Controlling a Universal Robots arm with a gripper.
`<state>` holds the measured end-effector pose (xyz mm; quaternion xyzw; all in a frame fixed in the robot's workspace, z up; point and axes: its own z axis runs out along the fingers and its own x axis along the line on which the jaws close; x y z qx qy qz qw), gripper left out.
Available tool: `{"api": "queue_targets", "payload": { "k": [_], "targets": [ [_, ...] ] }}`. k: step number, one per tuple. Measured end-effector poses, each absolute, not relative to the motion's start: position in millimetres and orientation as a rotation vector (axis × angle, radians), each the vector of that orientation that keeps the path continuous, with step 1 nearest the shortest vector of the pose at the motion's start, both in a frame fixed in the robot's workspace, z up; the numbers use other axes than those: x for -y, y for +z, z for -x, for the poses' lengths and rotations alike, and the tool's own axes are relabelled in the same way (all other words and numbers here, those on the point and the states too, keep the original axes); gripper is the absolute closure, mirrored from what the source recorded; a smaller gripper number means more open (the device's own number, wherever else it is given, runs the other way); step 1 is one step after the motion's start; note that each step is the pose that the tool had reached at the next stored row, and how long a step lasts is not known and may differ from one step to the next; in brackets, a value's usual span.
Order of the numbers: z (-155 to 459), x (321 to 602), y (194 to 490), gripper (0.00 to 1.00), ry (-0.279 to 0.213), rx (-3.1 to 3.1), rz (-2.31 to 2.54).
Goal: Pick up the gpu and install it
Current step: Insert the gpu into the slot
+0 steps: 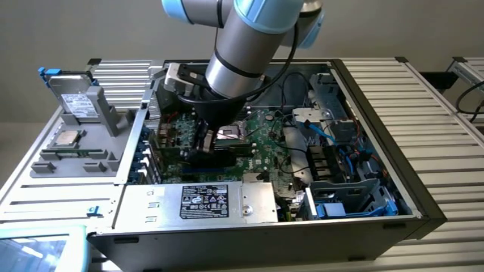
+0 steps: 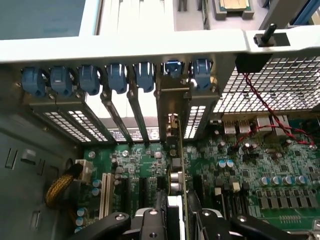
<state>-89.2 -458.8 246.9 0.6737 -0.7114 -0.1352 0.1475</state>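
The end effector (image 1: 203,148) reaches down from the arm (image 1: 240,56) into the open computer case (image 1: 378,187), low over the green motherboard (image 1: 261,139). In the wrist view its two black fingers (image 2: 150,222) stand on either side of the gpu (image 2: 176,165) and grip it by its near edge. The card stands upright on edge, running straight away from the end effector toward the rear wall of the case, with small components and silver capacitors visible on its face. Its metal bracket (image 2: 172,102) sits at the far end, up against the row of slot openings, in line with the other slot covers (image 2: 117,112). Above those covers runs a row of blue retention clips (image 2: 90,79); one of them sits right over the card's bracket.

To one side of the gripped card lie more green motherboard, a white expansion slot (image 2: 105,195) and a braided yellow cable (image 2: 60,186). To the other side are rows of capacitors (image 2: 282,180) and a twisted red and black wire (image 2: 262,107).

In the exterior view, the grey power supply (image 1: 198,203) sits in front of the end effector, and a processor (image 1: 68,137) lies on a grey tray to the exterior view's left, outside the case.
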Motion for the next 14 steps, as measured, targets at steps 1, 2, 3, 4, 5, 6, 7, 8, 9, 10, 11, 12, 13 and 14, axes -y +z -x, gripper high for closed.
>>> {"api": "queue_targets", "payload": {
  "k": [1,2,3,4,5,6,7,8,9,10,11,12,13,14],
  "targets": [
    [89.0,459.2,247.2,0.72,-0.389,2.046,-1.938],
    [88.5,459.7,247.3,0.72,-0.39,2.046,-1.938],
    [87.4,460.1,247.4,0.72,-0.39,2.046,-1.937],
    [85.7,460.2,247.3,0.72,-0.39,2.047,-1.938],
    [83.9,460.3,247.3,0.72,-0.39,2.047,-1.937],
    [81.8,460.4,247.3,0.72,-0.39,2.047,-1.937],
    [80.0,460.4,247.3,0.72,-0.39,2.047,-1.937],
    [79.1,460.5,247.3,0.72,-0.39,2.047,-1.937],
    [79.2,460.4,247.2,0.72,-0.391,2.05,-1.935],
    [79.2,460.3,247.1,0.72,-0.393,2.055,-1.931],
    [79.1,460.3,247.2,0.72,-0.394,2.06,-1.926],
    [79.1,460.2,247.1,0.72,-0.396,2.066,-1.921],
    [79.1,460.1,247.0,0.72,-0.397,2.072,-1.916],
    [79.1,460.1,247.0,0.72,-0.398,2.076,-1.912]
  ]
}}
